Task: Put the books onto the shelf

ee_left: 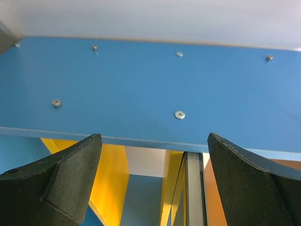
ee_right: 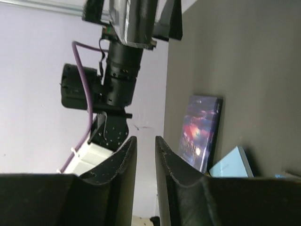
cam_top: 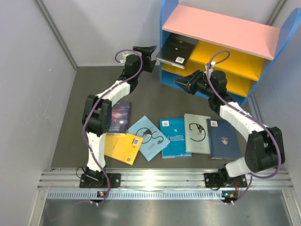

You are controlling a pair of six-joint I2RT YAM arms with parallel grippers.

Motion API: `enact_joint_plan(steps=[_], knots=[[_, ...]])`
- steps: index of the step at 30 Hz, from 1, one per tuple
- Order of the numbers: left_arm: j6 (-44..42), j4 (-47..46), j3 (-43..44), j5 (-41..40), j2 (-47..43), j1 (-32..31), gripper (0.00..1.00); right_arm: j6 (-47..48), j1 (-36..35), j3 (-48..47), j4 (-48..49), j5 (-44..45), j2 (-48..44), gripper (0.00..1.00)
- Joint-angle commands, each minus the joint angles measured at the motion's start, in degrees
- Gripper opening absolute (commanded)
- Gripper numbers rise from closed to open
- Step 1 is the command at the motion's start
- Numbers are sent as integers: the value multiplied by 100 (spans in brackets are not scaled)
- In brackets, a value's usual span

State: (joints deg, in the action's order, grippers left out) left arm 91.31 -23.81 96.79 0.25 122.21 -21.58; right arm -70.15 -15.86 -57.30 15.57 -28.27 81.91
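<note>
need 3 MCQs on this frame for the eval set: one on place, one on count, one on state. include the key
1. Where on the shelf is the black book?
A pink top board; B upper yellow board, partly sticking out; C bottom board.
2. How many books lie on the table?
A four; B eight; C six.
3. The left gripper is:
A open, empty; B shut on the black book; C shut on a yellow book.

Key:
1 B, it lies just under the pink board.
2 C, purple, yellow, light blue, teal, grey-green, navy.
3 A, its wrist view shows wide jaws with nothing between.
</note>
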Motion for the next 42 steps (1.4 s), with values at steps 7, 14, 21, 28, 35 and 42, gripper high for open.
enact_joint_plan(steps=[7, 14, 21, 28, 35, 42], knots=[[-262, -264, -573, 695, -909, 312, 99, -411, -58, -906, 999, 471, 808, 22], [-763, 210, -1469, 1231, -1909, 506, 99, -693, -225, -1537, 1211, 884, 1512, 20], [-1299, 913, -2383, 1398, -2860, 646, 99, -763, -207, -1969, 1185, 1245, 1960, 20], [-1800, 1589, -3140, 1486, -3773, 752, 99, -764, -207, -2118, 1150, 1465, 2092, 21], [-3433, 3900, -3237, 776, -4592, 1261, 99, -194, -400, -2067, 1405, 719, 1848, 45], [-4612, 5518, -3421, 142, -4961, 2113, 99, 915, -1392, -1346, 175, 621, 897, 90]])
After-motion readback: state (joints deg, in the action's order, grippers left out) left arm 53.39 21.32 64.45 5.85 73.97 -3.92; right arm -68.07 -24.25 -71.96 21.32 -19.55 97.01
